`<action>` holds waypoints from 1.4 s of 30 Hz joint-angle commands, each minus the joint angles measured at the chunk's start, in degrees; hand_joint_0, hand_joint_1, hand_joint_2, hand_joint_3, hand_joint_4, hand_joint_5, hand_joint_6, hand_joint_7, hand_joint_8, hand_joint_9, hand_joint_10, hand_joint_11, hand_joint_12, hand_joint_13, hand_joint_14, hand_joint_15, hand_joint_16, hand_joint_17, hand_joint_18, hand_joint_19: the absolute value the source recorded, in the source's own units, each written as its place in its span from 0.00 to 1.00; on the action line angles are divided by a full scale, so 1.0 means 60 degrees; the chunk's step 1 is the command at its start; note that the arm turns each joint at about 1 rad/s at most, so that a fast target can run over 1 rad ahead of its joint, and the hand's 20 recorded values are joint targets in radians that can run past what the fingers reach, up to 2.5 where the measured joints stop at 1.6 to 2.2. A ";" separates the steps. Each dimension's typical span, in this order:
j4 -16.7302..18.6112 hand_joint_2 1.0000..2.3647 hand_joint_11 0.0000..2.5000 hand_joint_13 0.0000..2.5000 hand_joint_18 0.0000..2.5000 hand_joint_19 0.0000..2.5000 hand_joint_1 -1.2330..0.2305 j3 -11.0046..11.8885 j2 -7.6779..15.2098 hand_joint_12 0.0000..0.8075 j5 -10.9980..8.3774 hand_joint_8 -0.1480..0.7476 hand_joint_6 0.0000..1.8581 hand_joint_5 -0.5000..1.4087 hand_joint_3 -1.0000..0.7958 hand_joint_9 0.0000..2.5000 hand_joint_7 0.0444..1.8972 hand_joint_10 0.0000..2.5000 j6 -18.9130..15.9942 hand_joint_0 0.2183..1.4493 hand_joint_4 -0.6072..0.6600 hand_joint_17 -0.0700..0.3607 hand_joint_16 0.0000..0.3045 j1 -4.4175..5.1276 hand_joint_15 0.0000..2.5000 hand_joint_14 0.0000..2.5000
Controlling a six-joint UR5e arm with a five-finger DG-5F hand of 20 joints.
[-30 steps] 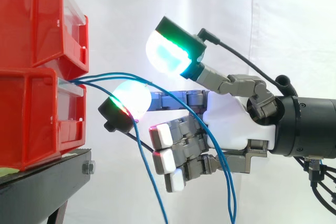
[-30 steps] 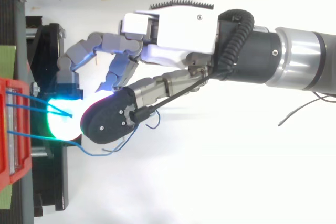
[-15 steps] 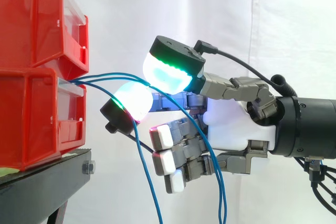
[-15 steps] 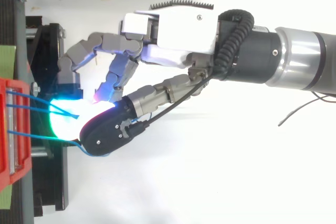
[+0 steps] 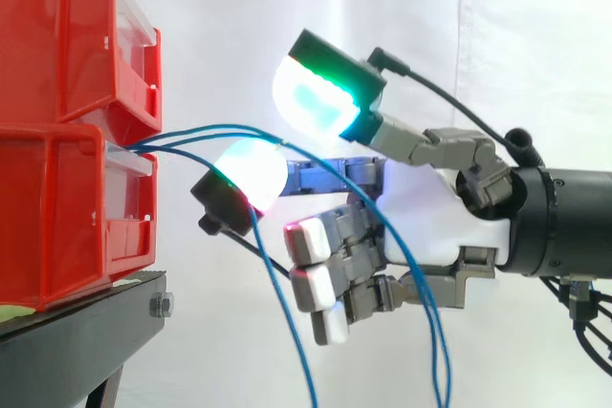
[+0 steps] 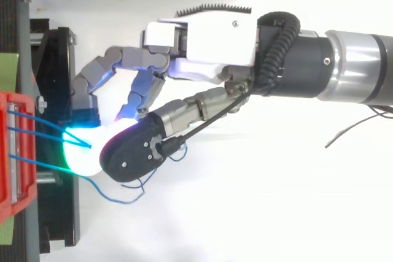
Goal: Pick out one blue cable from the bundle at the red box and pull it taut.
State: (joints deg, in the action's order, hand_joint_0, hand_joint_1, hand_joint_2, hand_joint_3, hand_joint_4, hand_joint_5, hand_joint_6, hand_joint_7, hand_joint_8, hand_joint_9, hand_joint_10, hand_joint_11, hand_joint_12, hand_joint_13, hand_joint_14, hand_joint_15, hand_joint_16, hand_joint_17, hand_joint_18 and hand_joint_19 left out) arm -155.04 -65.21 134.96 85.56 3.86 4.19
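Blue cables [image 5: 215, 127] run from the lower red bin's [image 5: 67, 217] front at the black stand's [image 5: 86, 332] right edge; they drape over the hand's [image 5: 430, 217] forefinger pad [image 5: 251, 171], then hang; the thumb stands well apart above them, gripping nothing.

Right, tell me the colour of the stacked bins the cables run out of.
The bins are red; the side view shows them best.

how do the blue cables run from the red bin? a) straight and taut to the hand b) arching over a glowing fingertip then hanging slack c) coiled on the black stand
b: side view shows the blue cables leaving the lower red bin, arching over a glowing fingertip of the hand and dropping slack below it.
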 commanded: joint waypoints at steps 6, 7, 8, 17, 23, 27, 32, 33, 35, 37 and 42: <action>-0.0512 0.01 0.24 0.43 0.36 0.27 0.44 0.0000 -0.0213 0.46 0.0080 0.51 0.45 0.19 0.39 0.44 0.49 0.01 0.0030 0.29 0.51 0.42 0.16 -0.0054 0.23 0.01; -0.0526 0.01 0.24 0.43 0.36 0.27 0.42 0.0000 -0.0242 0.46 0.0080 0.51 0.45 0.19 0.40 0.44 0.50 0.01 0.0030 0.29 0.51 0.42 0.16 -0.0054 0.23 0.01; -0.0585 0.01 0.24 0.43 0.36 0.27 0.41 0.0000 -0.0257 0.46 0.0080 0.51 0.45 0.19 0.42 0.44 0.50 0.01 0.0030 0.29 0.51 0.42 0.16 -0.0054 0.23 0.01; -0.0688 0.01 0.25 0.42 0.37 0.26 0.34 0.0000 -0.0286 0.46 0.0036 0.51 0.48 0.18 0.45 0.42 0.46 0.01 0.0030 0.30 0.52 0.43 0.17 -0.0054 0.23 0.01; -0.0688 0.01 0.25 0.42 0.36 0.26 0.31 0.0000 -0.0286 0.44 0.0066 0.50 0.48 0.18 0.44 0.42 0.47 0.01 0.0030 0.32 0.50 0.42 0.16 -0.0054 0.23 0.01; -0.0688 0.01 0.25 0.41 0.36 0.26 0.28 0.0000 -0.0286 0.43 0.0066 0.49 0.49 0.18 0.39 0.41 0.47 0.01 0.0030 0.36 0.44 0.41 0.16 -0.0068 0.23 0.01; -0.0688 0.01 0.25 0.41 0.36 0.24 0.26 0.0000 -0.0301 0.42 0.0022 0.49 0.50 0.17 0.33 0.41 0.49 0.01 0.0030 0.40 0.41 0.41 0.15 -0.0054 0.23 0.01; -0.0688 0.00 0.25 0.41 0.36 0.24 0.26 0.0000 -0.0286 0.42 0.0022 0.49 0.50 0.17 0.32 0.41 0.49 0.01 0.0030 0.41 0.40 0.40 0.15 -0.0054 0.23 0.01; -0.0688 0.00 0.25 0.41 0.36 0.24 0.26 0.0000 -0.0301 0.42 0.0007 0.49 0.50 0.17 0.29 0.41 0.47 0.01 0.0016 0.42 0.39 0.40 0.15 -0.0054 0.22 0.01; -0.0688 0.00 0.25 0.41 0.36 0.24 0.25 0.0000 -0.0301 0.42 0.0007 0.48 0.50 0.17 0.28 0.41 0.46 0.01 0.0016 0.41 0.40 0.40 0.15 -0.0054 0.22 0.01; -0.0688 0.00 0.25 0.41 0.36 0.24 0.26 0.0000 -0.0301 0.42 -0.0008 0.48 0.50 0.17 0.28 0.41 0.45 0.01 0.0001 0.41 0.40 0.40 0.15 -0.0024 0.22 0.01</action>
State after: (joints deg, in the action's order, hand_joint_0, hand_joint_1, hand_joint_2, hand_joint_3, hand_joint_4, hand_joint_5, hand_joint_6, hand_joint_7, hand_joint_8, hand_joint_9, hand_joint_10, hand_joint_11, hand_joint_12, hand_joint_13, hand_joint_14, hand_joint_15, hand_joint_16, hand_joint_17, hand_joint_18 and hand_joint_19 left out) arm -159.16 -65.22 133.20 85.59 3.92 3.98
